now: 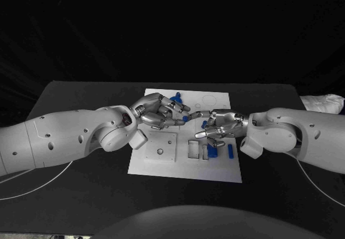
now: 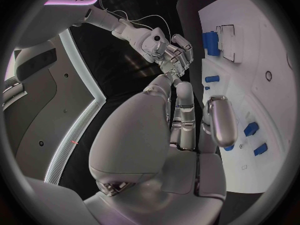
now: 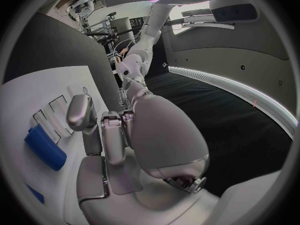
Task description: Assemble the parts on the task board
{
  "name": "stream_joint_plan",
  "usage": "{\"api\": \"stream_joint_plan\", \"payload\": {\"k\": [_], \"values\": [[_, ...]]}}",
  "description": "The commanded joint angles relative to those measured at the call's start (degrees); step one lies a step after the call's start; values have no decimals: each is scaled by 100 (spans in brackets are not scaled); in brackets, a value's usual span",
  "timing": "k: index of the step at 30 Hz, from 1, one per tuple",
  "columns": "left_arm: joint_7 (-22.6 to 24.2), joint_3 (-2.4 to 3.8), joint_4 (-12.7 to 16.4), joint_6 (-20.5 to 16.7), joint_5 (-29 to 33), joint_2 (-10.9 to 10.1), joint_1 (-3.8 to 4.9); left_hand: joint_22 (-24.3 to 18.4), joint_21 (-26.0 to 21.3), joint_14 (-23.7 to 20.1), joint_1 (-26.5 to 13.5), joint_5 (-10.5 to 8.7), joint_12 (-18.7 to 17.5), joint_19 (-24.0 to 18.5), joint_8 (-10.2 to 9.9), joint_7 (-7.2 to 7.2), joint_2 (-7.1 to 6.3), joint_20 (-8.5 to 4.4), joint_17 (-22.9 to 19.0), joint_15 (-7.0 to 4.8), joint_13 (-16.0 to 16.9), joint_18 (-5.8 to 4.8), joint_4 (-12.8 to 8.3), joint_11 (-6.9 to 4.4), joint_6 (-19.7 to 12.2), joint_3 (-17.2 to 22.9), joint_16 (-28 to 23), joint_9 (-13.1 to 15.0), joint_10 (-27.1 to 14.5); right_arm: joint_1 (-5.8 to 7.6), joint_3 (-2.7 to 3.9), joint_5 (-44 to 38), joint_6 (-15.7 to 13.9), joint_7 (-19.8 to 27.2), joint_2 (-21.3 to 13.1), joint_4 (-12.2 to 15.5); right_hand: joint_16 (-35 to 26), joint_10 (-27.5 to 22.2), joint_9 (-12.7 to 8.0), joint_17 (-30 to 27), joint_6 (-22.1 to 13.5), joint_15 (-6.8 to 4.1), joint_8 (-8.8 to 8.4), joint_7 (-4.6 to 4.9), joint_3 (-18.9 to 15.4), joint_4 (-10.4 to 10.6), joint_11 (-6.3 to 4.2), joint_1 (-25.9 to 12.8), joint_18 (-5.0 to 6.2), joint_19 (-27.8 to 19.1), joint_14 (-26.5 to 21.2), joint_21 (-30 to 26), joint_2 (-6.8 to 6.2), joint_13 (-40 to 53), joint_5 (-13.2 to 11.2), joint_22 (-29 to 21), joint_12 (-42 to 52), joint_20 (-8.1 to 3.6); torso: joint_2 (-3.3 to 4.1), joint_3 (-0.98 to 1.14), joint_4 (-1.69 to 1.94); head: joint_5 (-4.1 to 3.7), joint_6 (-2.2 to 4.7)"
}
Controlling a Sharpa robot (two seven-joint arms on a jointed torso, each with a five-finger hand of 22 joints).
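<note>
Task board (image 1: 162, 167) lies flat at the middle of the black table (image 1: 72, 209). Left hand (image 1: 159, 110) hovers over the board's far left portion, fingers curled together; a small blue part (image 1: 186, 118) sits at its fingertips, but whether it is actually pinched cannot be determined. Right hand (image 1: 219, 127) hovers over the board's right-centre, fingers curled, a blue part (image 1: 204, 124) just beside its fingertips; grip likewise cannot be determined. Further blue parts (image 1: 230, 151) stand at the rectangular slots (image 1: 195, 149) near the board's right side, beneath the right hand.
</note>
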Motion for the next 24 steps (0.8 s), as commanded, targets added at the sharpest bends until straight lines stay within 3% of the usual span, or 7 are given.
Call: {"api": "stream_joint_plan", "payload": {"k": [1,19,24], "values": [[-5,2,6,107,42,0,3,1050,-20,-35,3,28,23,-31,15,18,46,-11,-2,11,-7,34,2,7,21,-28,-25,6,-36,-10,-1,-4,8,5,-5,4,20,103,24,1509,-43,47,60,-4,34,0,-126,-62,44,-55,608,-28,4,352,38,804,-10,5,-1,-3,-2,-3,0],[-83,2,8,107,43,-12,2,1048,-29,-47,7,56,31,-37,20,18,61,-10,-19,12,-13,36,2,7,30,-39,-32,13,-39,-19,-1,-4,-20,-15,-36,11,20,97,163,1509,-142,49,390,27,59,-7,-124,-68,49,-78,608,-47,11,350,44,797,-13,7,2,-1,4,5,0],[-61,2,16,106,48,-4,1,1047,-32,-49,9,62,33,-39,20,18,65,-10,-21,12,-15,37,2,7,31,-40,-34,14,-40,-21,-1,0,35,-72,-33,11,-1,41,28,1493,-658,58,233,28,69,3,-115,-88,59,-128,579,-94,-13,318,33,782,-50,13,0,0,5,5,0]]}}
